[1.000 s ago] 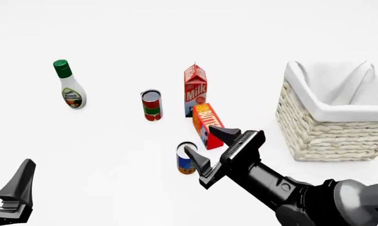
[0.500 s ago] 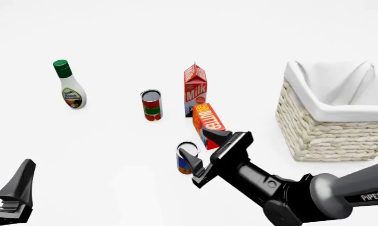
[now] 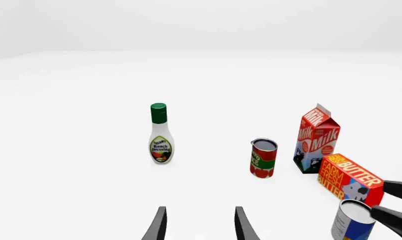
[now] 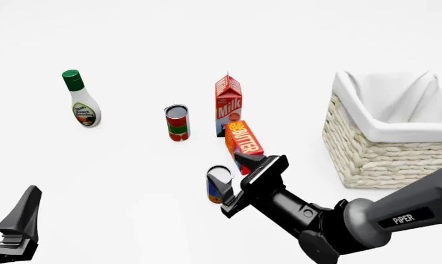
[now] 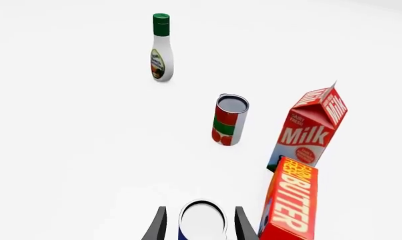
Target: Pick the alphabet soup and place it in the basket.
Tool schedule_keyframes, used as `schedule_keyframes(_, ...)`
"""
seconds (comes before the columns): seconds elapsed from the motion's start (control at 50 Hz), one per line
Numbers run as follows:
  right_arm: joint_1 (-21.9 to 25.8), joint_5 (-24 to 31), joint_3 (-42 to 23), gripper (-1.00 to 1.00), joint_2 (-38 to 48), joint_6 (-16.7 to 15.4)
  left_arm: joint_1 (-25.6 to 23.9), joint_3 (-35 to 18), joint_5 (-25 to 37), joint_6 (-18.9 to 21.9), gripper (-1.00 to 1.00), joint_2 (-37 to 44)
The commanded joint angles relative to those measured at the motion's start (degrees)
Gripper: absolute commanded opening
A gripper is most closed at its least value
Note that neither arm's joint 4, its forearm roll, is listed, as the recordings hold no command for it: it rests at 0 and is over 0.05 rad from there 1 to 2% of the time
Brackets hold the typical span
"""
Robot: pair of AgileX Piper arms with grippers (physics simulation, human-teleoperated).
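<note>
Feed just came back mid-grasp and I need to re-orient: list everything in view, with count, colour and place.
alphabet soup: 1, blue label, silver top; front centre, upright between the right gripper's fingers.
basket: 1, cream wicker, white lining; far right.
butter box: 1, orange-red; just behind the soup can.
milk carton: 1, red and white; behind the butter box.
red and green can: 1; left of the milk carton.
dressing bottle: 1, white, green cap; far left.
table: 1, white.
left gripper: black, open, near left corner, nothing between its fingers.
right gripper: black, open, fingers either side of the soup can.
</note>
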Motion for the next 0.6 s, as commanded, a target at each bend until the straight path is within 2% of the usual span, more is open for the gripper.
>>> schedule_keyframes(0.02,-0.1,-0.5,-1.3,1.00,2.4,0.5,0.0,0.0,0.0,0.0,1.00,0.0)
schedule_keyframes(0.6,-1.0,-1.5,-4.1,1.00,7.9,1.3,0.0,0.0,0.0,0.0,1.00,0.0)
